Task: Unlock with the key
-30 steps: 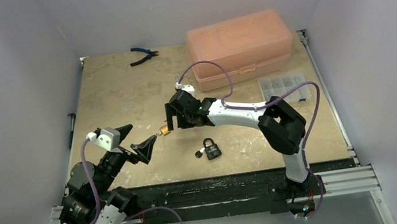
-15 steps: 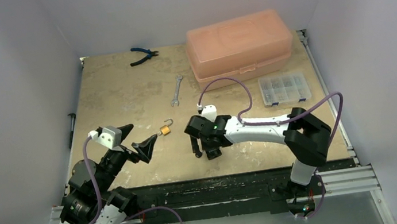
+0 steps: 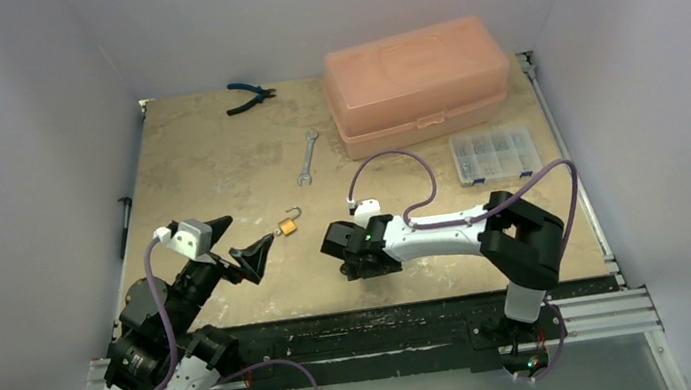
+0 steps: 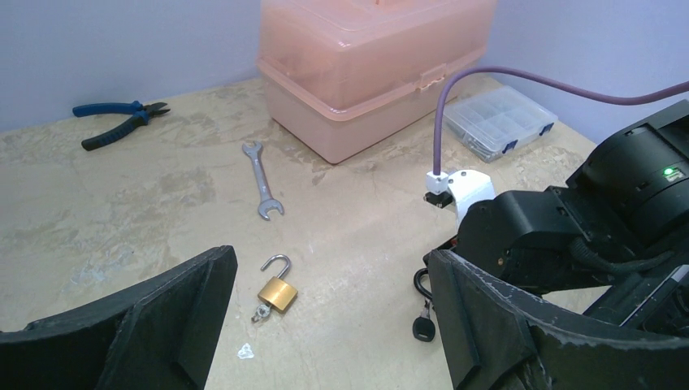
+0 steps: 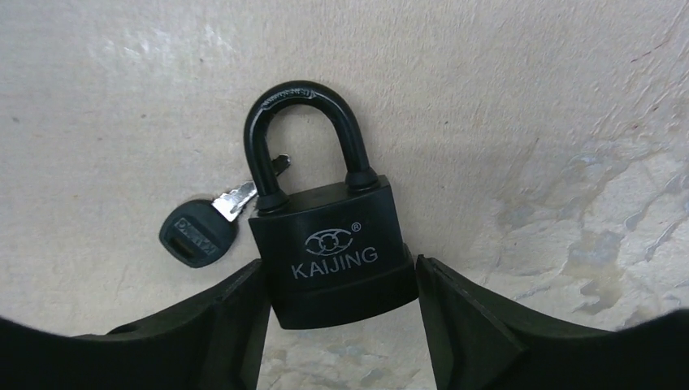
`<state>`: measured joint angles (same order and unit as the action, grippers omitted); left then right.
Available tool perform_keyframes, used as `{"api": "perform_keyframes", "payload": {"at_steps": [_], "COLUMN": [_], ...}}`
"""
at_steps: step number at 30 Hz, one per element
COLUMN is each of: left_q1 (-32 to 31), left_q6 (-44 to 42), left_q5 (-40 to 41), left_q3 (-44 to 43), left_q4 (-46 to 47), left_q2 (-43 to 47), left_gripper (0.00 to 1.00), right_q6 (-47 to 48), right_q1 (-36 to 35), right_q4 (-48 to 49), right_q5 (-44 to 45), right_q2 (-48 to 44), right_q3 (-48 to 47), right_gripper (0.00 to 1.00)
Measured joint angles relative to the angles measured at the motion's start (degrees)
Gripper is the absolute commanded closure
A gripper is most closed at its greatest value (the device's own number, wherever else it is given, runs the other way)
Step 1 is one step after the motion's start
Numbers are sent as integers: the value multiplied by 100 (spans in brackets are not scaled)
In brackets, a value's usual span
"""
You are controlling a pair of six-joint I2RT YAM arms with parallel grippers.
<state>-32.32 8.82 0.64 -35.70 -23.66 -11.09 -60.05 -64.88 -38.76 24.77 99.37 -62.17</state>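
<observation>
A black padlock (image 5: 333, 252) marked KAIJING lies flat on the table with its shackle closed. Its black-headed key (image 5: 197, 234) lies just to its left, the blade pointing at the shackle. My right gripper (image 5: 340, 280) is down on the table, its fingers pressed against both sides of the lock body. In the top view the right gripper (image 3: 360, 259) hides that lock. A small brass padlock (image 3: 288, 226) lies further left with its shackle swung open and a key (image 4: 262, 313) in its base. My left gripper (image 3: 239, 241) hovers open beside the brass lock, holding nothing.
A wrench (image 3: 307, 157) lies mid-table. Blue-handled pliers (image 3: 250, 95) sit at the far edge. A pink plastic box (image 3: 418, 83) stands at the back right, with a clear parts organizer (image 3: 496, 155) in front of it.
My right arm left the brass padlock, swung toward the near edge and came down over the black padlock, its jaws narrowing onto the body. The left arm has not moved.
</observation>
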Motion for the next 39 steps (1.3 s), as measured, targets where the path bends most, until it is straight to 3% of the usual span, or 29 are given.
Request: {"api": "perform_keyframes", "payload": {"at_steps": [5, 9, 17, 31, 39], "left_q1": [0, 0, 0, 0, 2], "left_q6": [0, 0, 2, 181, 1606], "left_q5": [0, 0, 0, 57, 511], "left_q3": [0, 0, 0, -20, -577], "left_q4": [0, 0, -2, -44, -330], "left_q2": [0, 0, 0, -63, -874], "left_gripper": [6, 6, 6, 8, 17], "right_q6": [-63, -79, 166, 306, 186], "right_q1": [-7, -11, -9, -9, -9], "right_q4": [-59, -138, -374, -546, -636], "right_q5": [44, 101, 20, -415, -852], "right_q2": [155, 162, -28, -1508, -1921], "right_q3": [-59, -87, -339, -968, -1097], "right_gripper": [65, 74, 74, 78, 78]}}
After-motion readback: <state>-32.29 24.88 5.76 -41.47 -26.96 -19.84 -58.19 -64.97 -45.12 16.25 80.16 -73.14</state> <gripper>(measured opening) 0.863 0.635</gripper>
